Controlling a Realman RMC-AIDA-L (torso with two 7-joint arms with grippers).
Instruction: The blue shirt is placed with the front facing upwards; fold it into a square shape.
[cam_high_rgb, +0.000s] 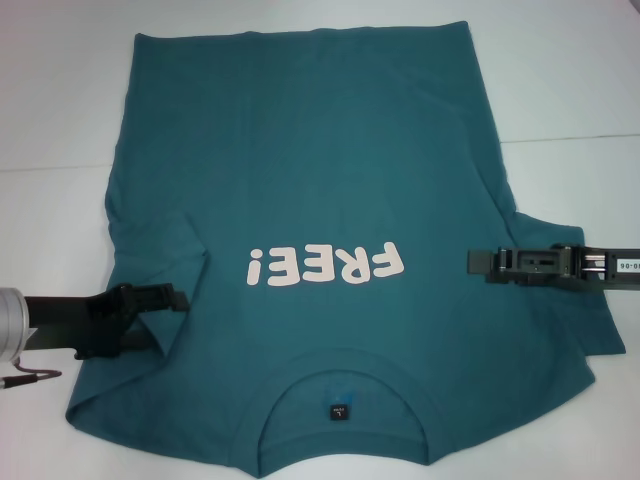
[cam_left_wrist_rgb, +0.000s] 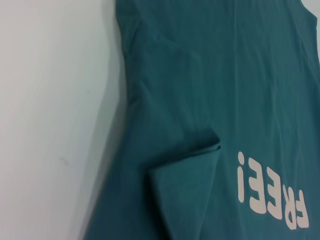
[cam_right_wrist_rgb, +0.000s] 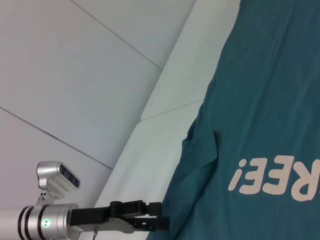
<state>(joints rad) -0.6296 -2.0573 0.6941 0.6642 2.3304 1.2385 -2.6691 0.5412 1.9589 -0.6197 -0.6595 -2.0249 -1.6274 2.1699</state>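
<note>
A: Nearest us is the collar (cam_high_rgb: 345, 385) of the blue shirt (cam_high_rgb: 320, 200), print up, spread flat on the white table (cam_high_rgb: 60, 100) with its hem at the far side.

B: And the sleeves?

A: The left sleeve (cam_high_rgb: 165, 270) is already folded inward over the body. The left tool (cam_high_rgb: 165, 300) sits at that fold; it is open. The right tool (cam_high_rgb: 490, 262) hovers over the right side, beside the print (cam_high_rgb: 325, 265); I cannot tell whether it is open or closed.

B: Next step?

A: Probably the right sleeve (cam_high_rgb: 580, 310), which lies spread out: grip its edge and carry it inward to match.
</note>
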